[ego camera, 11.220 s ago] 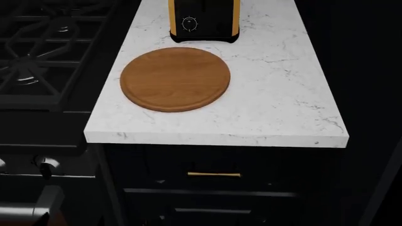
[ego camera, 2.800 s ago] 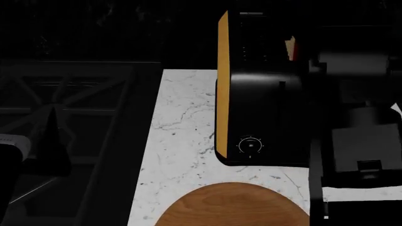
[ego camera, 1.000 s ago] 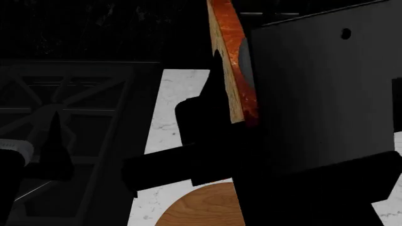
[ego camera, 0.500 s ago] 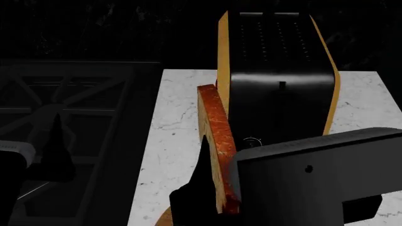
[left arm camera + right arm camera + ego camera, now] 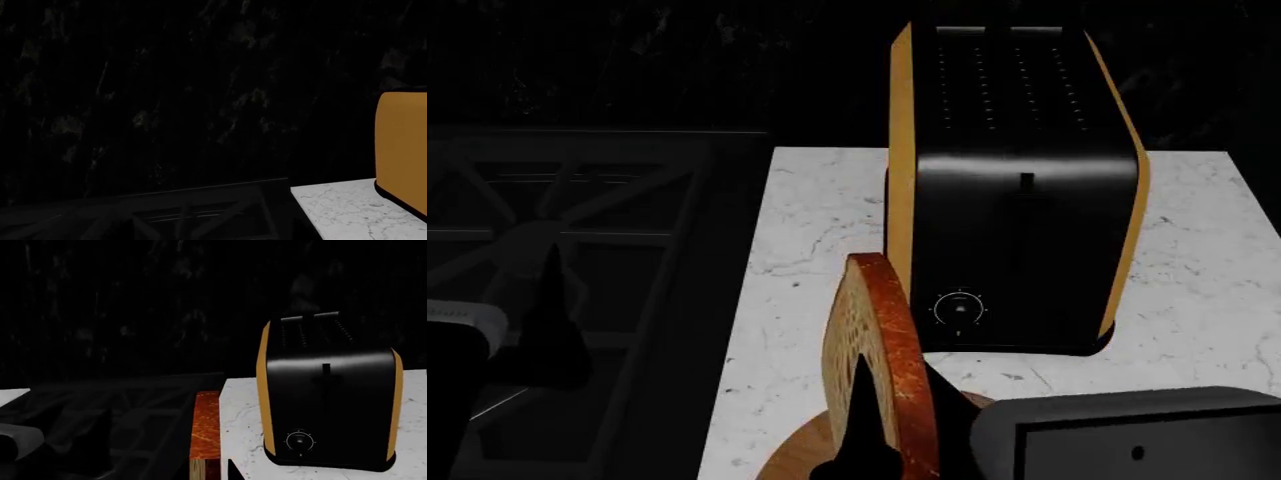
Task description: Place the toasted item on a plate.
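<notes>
Right jaws (image 5: pixel 888 440) closed on toast (image 5: pixel 881 360); slice held upright, on edge, above near rim of plate (image 5: pixel 794 455), in front of toaster (image 5: pixel 1014 200). Left jaws in view; state cannot tell. Toast, my judgement: light, stiff, brittle, crumbly crust; best hold across flat faces near lower edge, gentle pressure. Count: one toast, one plate, one toaster, one marble surface (image 5: pixel 814 250).

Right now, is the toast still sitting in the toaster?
No. In the head view the toast stands upright in the right tool above the plate, in front of the toaster.
</notes>
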Controlling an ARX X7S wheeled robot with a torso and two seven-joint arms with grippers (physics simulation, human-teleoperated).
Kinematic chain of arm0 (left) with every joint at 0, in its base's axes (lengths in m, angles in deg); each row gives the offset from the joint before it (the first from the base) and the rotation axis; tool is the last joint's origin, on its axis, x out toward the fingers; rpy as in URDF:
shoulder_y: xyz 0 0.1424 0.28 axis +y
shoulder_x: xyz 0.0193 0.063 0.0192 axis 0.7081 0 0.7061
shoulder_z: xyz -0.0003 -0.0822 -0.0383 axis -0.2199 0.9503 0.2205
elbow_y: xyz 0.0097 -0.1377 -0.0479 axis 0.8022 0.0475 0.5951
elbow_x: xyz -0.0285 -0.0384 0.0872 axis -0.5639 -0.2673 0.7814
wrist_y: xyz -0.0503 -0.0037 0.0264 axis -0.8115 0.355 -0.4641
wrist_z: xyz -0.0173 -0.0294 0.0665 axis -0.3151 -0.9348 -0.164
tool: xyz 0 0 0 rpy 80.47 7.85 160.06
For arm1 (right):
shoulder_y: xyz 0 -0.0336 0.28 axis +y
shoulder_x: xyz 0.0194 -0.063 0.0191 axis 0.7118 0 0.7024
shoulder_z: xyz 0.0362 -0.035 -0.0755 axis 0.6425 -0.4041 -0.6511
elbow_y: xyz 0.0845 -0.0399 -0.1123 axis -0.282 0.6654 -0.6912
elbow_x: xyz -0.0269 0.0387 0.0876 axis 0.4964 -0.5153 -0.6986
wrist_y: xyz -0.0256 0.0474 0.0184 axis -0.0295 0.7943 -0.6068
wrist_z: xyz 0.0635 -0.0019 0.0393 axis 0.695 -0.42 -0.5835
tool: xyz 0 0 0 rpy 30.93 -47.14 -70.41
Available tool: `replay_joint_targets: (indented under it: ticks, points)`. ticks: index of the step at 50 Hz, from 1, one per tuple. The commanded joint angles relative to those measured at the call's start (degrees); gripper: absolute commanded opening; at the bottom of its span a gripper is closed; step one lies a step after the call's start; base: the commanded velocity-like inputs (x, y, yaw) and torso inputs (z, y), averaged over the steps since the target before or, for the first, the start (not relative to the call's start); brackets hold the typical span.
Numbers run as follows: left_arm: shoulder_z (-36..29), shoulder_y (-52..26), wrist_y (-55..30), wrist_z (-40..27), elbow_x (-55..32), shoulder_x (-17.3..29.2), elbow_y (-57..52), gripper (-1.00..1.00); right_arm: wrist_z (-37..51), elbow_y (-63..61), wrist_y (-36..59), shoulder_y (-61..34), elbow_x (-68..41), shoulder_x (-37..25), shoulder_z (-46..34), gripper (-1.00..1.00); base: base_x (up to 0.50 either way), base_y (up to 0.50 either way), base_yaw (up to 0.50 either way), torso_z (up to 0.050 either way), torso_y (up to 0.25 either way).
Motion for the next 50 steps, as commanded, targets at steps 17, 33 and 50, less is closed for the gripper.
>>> replay_joint_targets:
  ticks: [17, 33, 50]
  points:
    - [-0.48, -0.04, 0.10, -0.17, -0.18, 0.33, 0.20, 1.00, -0.19, -0.03, 18.43, 16.64, -4.08, 14.63, 21.90, -1.00, 0.00, 0.00, 0.00, 0.000, 0.000]
    - [-0.63, -0.28, -0.29, -0.39, -0.38, 0.59, -0.16, 1.00, -5.34, 1.99, 22.26, 18.64, -0.64, 17.08, 23.81, -1.00, 0.00, 0.00, 0.00, 0.000, 0.000]
    - [-0.70, -0.20, 0.05, -0.51, -0.40, 0.93, 0.20, 1.00, -9.90, 3.79, 24.08, 19.97, 3.40, 17.47, 25.05, -1.00, 0.00, 0.00, 0.00, 0.000, 0.000]
